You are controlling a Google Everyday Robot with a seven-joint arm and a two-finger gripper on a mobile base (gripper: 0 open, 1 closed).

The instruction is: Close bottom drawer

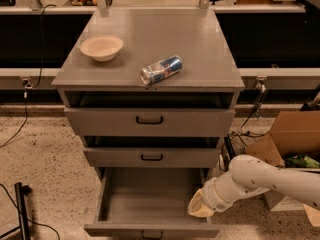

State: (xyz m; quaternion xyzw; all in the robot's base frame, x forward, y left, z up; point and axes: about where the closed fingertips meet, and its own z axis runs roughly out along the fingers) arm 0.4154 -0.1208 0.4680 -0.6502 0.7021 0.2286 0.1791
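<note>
The bottom drawer (150, 229) of the grey cabinet is pulled far out. Its long grey box (150, 196) is open to view and holds nothing, and its small black handle (151, 234) sits at the frame's lower edge. My gripper (199, 208) comes in on the white arm from the right. It is at the drawer's right side wall, near the front corner, just above the box.
The mid-sized drawer (151, 157) and the tallest drawer (149, 120) above stand slightly out. A bowl (101, 46) and a lying can (161, 69) rest on the cabinet top. A cardboard box (290, 139) stands on the floor at right, with cables and a black pole (22, 209) at left.
</note>
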